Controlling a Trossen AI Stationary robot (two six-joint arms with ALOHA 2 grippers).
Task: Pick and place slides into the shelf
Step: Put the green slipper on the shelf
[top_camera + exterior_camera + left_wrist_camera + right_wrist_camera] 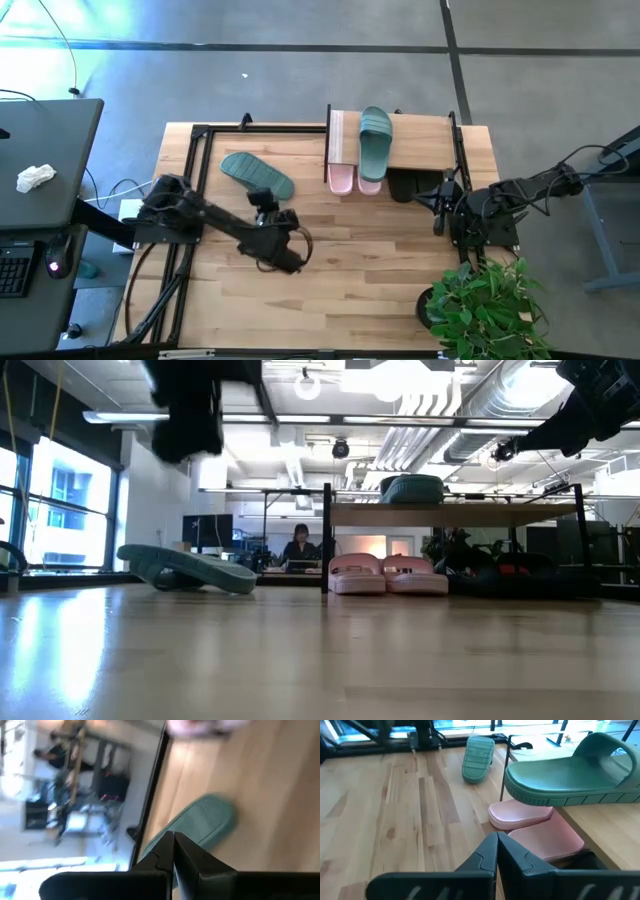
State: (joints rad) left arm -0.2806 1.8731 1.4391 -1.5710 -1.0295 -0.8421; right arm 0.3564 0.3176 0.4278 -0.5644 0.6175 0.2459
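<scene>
Six slides and one shelf counted, both grippers closed on nothing.

We see two teal slides: one (pixel 375 140) atop the shelf (pixel 425 145) at upper center, one (pixel 256 174) loose at center-left; two pink and two black slides (pixel 353 179) under the shelf. Left gripper (pixel 268 203), fingers together, beside the loose teal; right gripper (pixel 440 200) pinched together at center-right.

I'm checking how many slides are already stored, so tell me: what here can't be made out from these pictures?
- Black slides: in the high view the shelf top board covers all but a dark end; in the low view they are lost in shadow.
- Pink slides: the high view shows only their ends under the board.
- Loose teal slide: blurred in the left wrist view.
- Person behind the table: too small in the low view.
</scene>
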